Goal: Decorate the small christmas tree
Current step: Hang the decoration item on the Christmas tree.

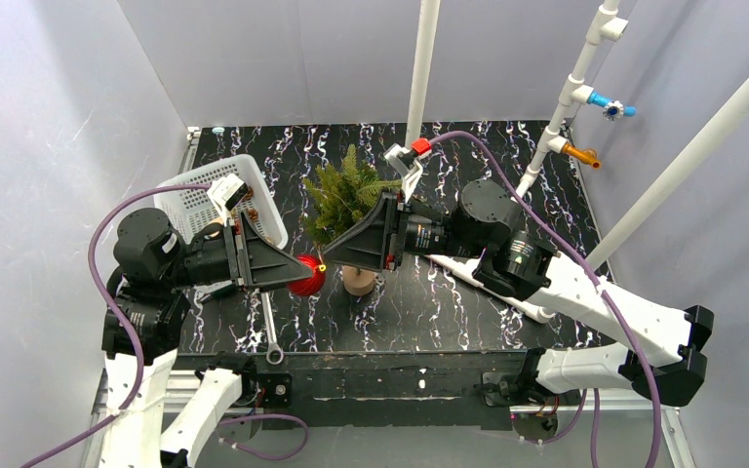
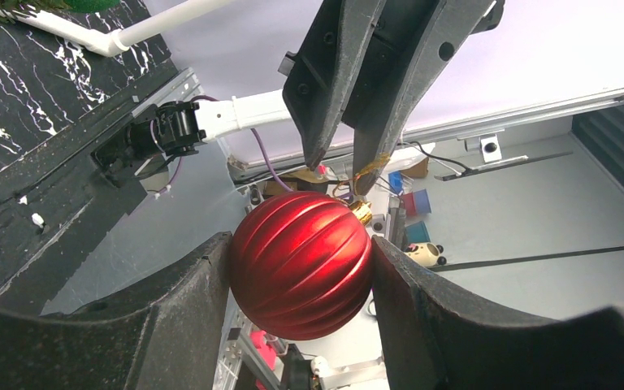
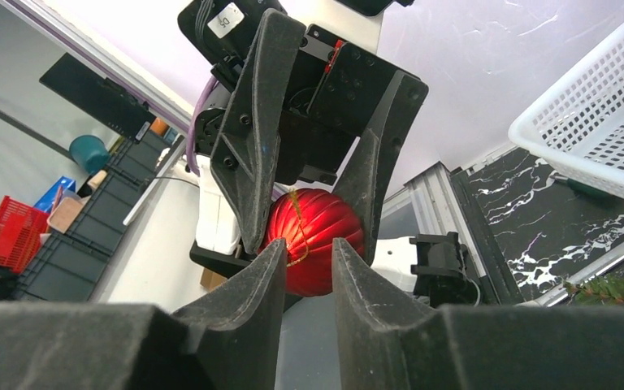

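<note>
**Figure: handover of an ornament in front of the tree.** Your left gripper [image 2: 301, 252] is clamped on the red bauble [image 1: 309, 281], one finger on each flank, and holds it off the table [image 1: 429, 304]. Your right gripper [image 3: 307, 252] meets it nose to nose. Its jaws stand narrowly apart on either side of the gold loop [image 3: 296, 223] that rises from the cap [image 2: 362, 213], and they do not appear to pinch the thread yet.

The tree [image 1: 344, 200] stands upright on its wooden base at mid-table, just beyond the two grippers. The basket [image 1: 187, 207] is just to its left.

**Step in hand, as judged:** passing the bauble from a body grip to a loop grip, so that it can be hung.

**Next move:** pinch the thread with the right jaws and release the left only once the loop is held. Then carry the loop over a branch tip without knocking the light tree over.

**Count:** one tree, one bauble, one basket, one wrench [image 1: 270, 329] lying near the table's front edge, and two grippers. The basket's contents are mostly hidden and cannot be counted.
</note>
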Controlling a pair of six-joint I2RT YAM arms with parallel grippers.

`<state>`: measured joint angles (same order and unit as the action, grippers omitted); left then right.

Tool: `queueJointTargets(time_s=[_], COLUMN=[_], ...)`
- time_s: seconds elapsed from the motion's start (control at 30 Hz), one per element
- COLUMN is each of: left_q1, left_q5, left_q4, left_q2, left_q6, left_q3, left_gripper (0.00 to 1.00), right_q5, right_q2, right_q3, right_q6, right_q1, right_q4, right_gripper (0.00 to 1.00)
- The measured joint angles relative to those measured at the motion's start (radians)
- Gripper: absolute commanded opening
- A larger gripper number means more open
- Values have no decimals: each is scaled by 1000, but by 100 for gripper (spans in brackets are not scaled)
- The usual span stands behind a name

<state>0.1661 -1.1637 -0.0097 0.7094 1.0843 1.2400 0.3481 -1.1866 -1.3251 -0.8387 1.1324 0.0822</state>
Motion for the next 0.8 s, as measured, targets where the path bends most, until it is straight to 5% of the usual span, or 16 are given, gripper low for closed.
queueJointTargets(time_s=[0.1,0.27,0.57,0.8], left_q1=[0,0,0,0], left_q5=[0,0,0,0], left_q4=[0,0,2,4], left_q2=[0,0,0,0], left_q6=[0,0,0,0], left_q3=[0,0,0,-1], left_gripper=[0,0,0,0], right_q5=[-1,-9,-13,-17], right_q2=[0,0,0,2], right_q3=[0,2,2,36], right_q6=[-5,-5,-5,-5], right_q1=[0,0,0,0], right_q4=[3,3,3,19], right_gripper=[52,54,26,26])
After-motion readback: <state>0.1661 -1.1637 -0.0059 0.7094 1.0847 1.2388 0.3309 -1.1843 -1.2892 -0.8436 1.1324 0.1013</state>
